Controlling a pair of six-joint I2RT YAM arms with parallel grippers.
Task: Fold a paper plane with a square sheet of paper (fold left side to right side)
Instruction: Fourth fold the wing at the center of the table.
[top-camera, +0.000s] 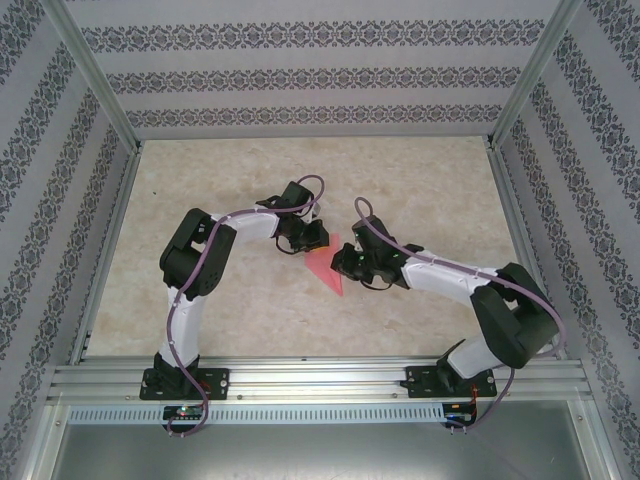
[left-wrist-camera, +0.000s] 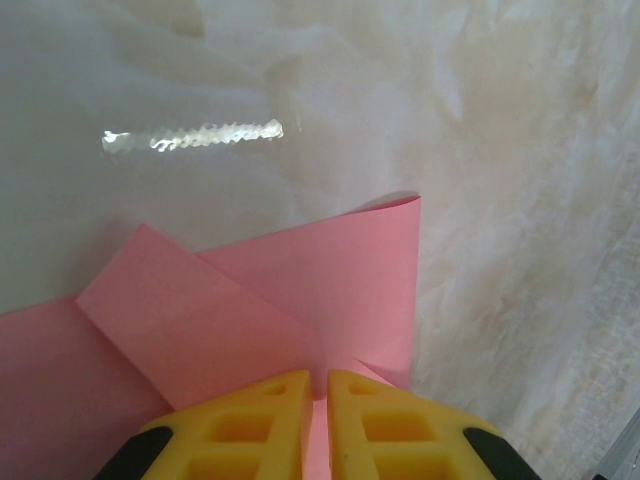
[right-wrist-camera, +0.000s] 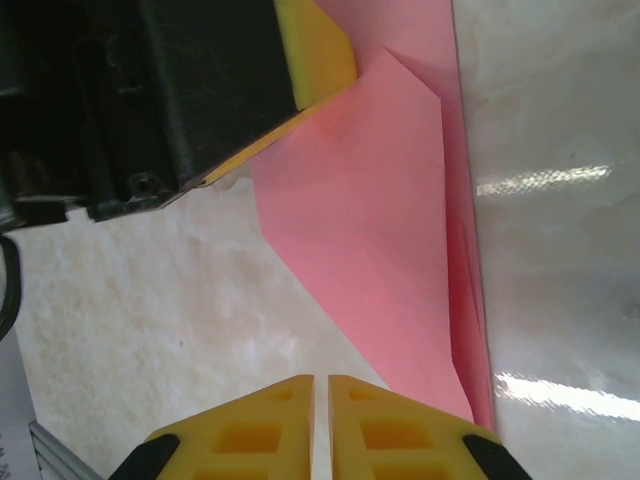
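The salmon-pink sheet of paper (top-camera: 325, 268) lies on the table, folded into a narrow pointed paper-plane shape with its tip toward the arms. My left gripper (top-camera: 308, 240) rests on its far end, jaws slightly open. In the left wrist view the yellow fingertips (left-wrist-camera: 290, 400) sit on the paper (left-wrist-camera: 300, 290), and one flap edge stands up at the right. My right gripper (top-camera: 345, 262) is beside the paper's right edge. The right wrist view has it (right-wrist-camera: 320, 380) slightly open over bare table, just short of the paper (right-wrist-camera: 380, 200). The left arm's yellow finger (right-wrist-camera: 320, 45) lies on the paper.
The marble-patterned table (top-camera: 200, 200) is bounded by patterned walls and metal frame posts (top-camera: 95, 75). An aluminium rail (top-camera: 320, 375) carrying both arm bases runs along the near edge. Open table lies on all sides of the paper.
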